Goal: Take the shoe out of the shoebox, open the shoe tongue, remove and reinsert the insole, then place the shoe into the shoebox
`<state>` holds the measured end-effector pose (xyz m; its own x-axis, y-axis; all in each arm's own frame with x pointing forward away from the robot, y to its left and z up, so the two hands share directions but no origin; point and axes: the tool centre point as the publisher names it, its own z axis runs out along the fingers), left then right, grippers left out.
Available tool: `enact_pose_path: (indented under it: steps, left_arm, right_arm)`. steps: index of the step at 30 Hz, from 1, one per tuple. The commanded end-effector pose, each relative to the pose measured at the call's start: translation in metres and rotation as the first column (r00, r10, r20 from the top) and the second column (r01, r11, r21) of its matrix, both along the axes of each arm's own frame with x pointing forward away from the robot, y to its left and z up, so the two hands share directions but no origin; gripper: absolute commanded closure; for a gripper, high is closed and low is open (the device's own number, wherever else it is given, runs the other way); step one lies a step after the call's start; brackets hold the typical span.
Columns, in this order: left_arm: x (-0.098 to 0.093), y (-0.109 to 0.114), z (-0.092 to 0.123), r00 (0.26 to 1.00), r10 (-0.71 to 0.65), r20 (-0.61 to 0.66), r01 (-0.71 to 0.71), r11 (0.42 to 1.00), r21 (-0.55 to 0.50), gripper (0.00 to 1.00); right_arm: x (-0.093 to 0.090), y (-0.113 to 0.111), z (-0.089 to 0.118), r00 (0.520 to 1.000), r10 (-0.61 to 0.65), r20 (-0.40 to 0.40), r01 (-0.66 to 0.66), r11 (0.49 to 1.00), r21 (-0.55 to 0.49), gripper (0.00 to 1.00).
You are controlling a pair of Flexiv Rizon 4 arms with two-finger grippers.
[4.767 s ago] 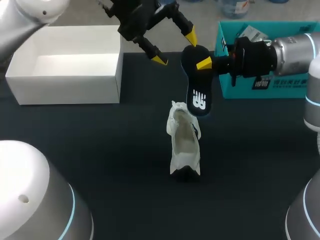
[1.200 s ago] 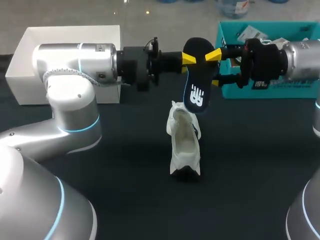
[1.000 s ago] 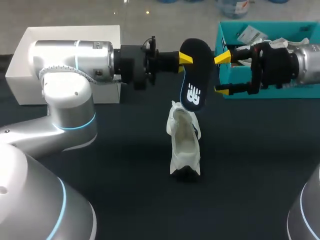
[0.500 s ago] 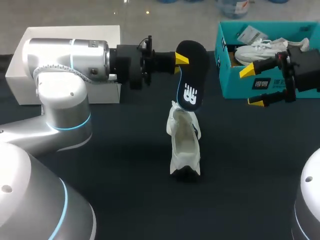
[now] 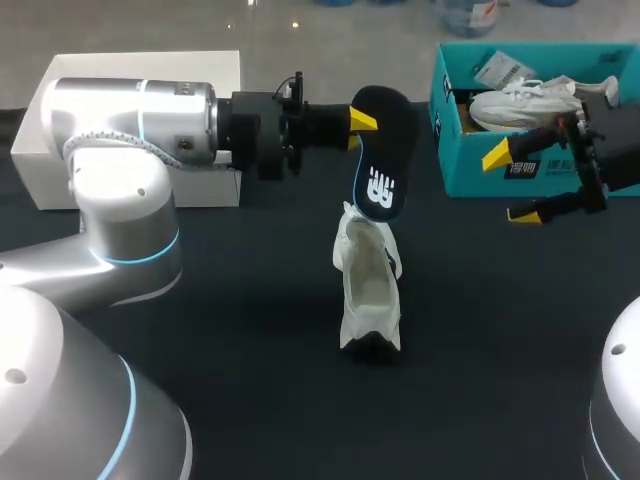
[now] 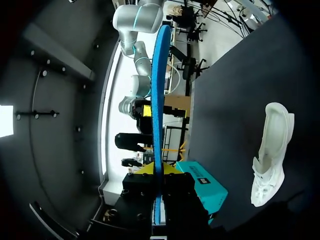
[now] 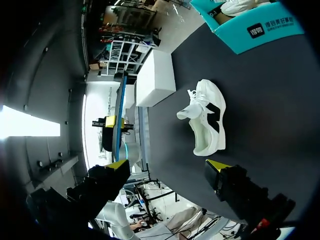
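A white shoe stands on the dark table with its opening facing up. Just above it hangs the black insole with a white logo and a blue edge. My left gripper is shut on the insole's upper end. In the left wrist view the insole shows edge-on between the fingers of the left gripper, with the shoe off to one side. My right gripper stands open and holds nothing, in front of the teal shoebox. Ahead of the right gripper lie the shoe and the insole.
The teal shoebox at the back right holds a second white shoe. A white open box stands at the back left, seen also as the white box beyond the shoe. The teal shoebox sits at the table's far side.
My right gripper has let go of the insole and drawn back to the right, open. The left gripper has taken over the insole and has shifted it slightly left and down over the shoe.
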<state>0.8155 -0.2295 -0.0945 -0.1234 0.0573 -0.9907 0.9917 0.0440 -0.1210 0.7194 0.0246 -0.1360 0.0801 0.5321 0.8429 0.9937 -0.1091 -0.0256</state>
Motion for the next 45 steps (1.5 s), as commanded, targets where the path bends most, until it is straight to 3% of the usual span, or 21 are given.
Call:
enact_pose_path:
  steps: [1,8,16,27,40,45]
  left_arm:
    - [-0.003,0.003,0.004,1.0,0.005,-0.002,-0.005,1.0,0.013,1.0]
    - [0.0,0.007,0.005,1.0,0.013,0.0,-0.013,1.0,0.015,1.0]
    - [-0.001,0.006,0.003,1.0,0.014,-0.004,-0.014,1.0,0.013,1.0]
    - [-0.004,0.01,0.002,1.0,0.009,-0.005,-0.009,1.0,0.015,1.0]
    - [-0.005,0.007,0.001,1.0,0.001,-0.011,-0.001,1.0,0.011,1.0]
    - [-0.007,0.005,0.002,1.0,0.0,-0.015,0.0,1.0,0.008,1.0]
  right_arm:
    - [0.0,-0.005,-0.011,1.0,0.006,-0.028,-0.007,0.999,-0.05,0.0]
    - [-0.02,-0.019,-0.027,0.998,-0.044,-0.044,0.041,0.997,-0.064,0.0]
    - [-0.034,-0.034,-0.028,0.987,-0.155,0.042,0.159,0.979,-0.127,0.0]
    - [-0.017,-0.062,-0.02,0.97,-0.204,0.129,0.226,0.957,-0.184,0.0]
    - [0.017,-0.069,-0.04,0.986,-0.154,0.06,0.163,0.965,-0.203,0.0]
    - [0.021,-0.072,-0.043,0.986,-0.161,0.05,0.168,0.965,-0.203,0.0]
